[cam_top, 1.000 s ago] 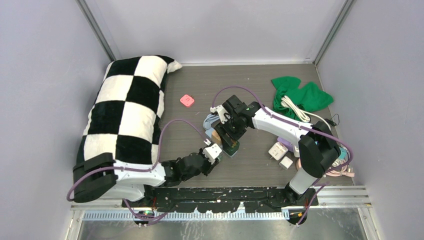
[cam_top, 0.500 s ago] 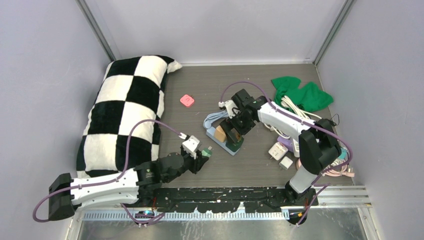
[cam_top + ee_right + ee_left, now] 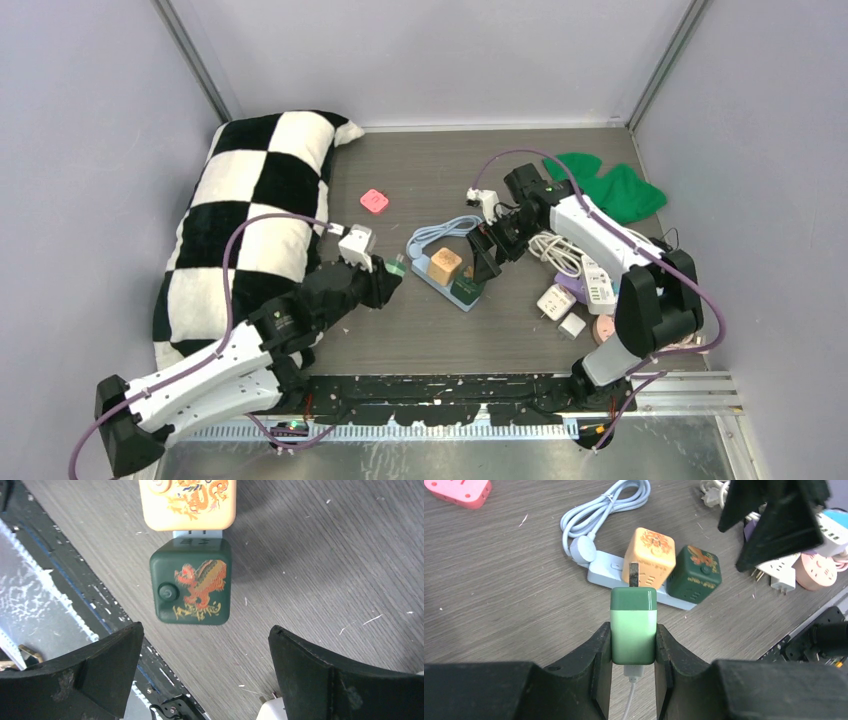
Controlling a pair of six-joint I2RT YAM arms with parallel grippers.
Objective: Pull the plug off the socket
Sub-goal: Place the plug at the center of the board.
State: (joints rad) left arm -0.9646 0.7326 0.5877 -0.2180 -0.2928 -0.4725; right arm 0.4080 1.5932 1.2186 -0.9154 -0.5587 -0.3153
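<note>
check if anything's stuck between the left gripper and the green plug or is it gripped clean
Nothing visible is in between. The fingers of the left gripper press straight against both sides of the green plug. The plug is off the power strip, with its prong pointing toward the orange cube.

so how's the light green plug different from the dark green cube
The light green plug is plain and two-toned; the dark green cube carries an orange dragon print. The plug is clamped in the left claw, prong bared; the cube sits on the pale blue power strip. Both are green and blocky.
</note>
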